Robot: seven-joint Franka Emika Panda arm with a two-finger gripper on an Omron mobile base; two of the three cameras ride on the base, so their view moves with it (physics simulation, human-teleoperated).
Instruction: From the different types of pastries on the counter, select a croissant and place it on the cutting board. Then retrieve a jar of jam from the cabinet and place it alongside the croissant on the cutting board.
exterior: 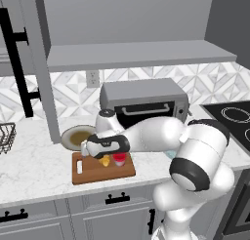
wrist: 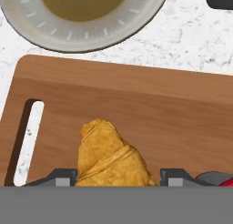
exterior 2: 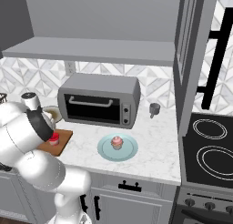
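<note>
Wooden cutting board (exterior: 88,173) carried the croissant (exterior: 105,161) and jar of jam (exterior: 119,159) side by side; the gripper (wrist: 118,178) hung above, jaws open.

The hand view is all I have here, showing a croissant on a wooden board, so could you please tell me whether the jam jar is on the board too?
Observer: Yes, the red jar stands on the cutting board, just right of the croissant in the left base view.
Operator: Thank you. Is the cupcake anywhere near it?
Observer: No, the cupcake sits on a pale blue plate further along the counter, in front of the toaster oven.
Operator: And what is that round rim at the top of my view?
Observer: A plate with a brownish centre, behind the board on the counter.
</note>
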